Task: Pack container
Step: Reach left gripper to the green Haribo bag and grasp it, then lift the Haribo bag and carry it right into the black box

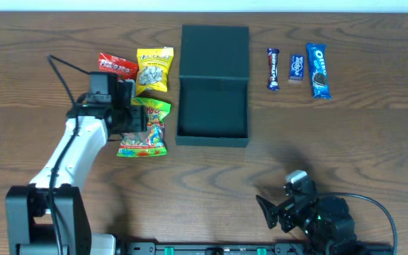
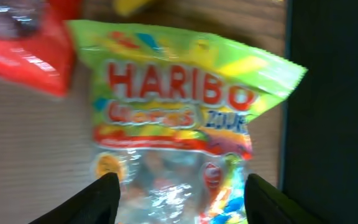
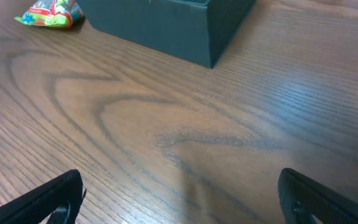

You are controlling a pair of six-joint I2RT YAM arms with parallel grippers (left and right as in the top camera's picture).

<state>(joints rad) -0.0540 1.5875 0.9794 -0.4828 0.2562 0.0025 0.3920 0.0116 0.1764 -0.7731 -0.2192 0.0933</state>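
Note:
The dark green-black container [image 1: 212, 106] stands open at the table's middle, its flat lid [image 1: 214, 51] laid back behind it; it looks empty. It also shows in the right wrist view [image 3: 166, 28] and as a dark wall in the left wrist view [image 2: 334, 112]. My left gripper [image 1: 134, 117] is open, its fingers straddling a green Haribo bag [image 2: 173, 124] that lies on the table left of the container. My right gripper [image 1: 278, 209] is open and empty near the front edge, over bare wood [image 3: 179, 186].
A red packet [image 1: 116, 65] and a yellow packet [image 1: 154, 69] lie behind the Haribo bag. Right of the container lie a purple bar [image 1: 273, 69], a small blue packet [image 1: 296, 69] and an Oreo pack [image 1: 318, 70].

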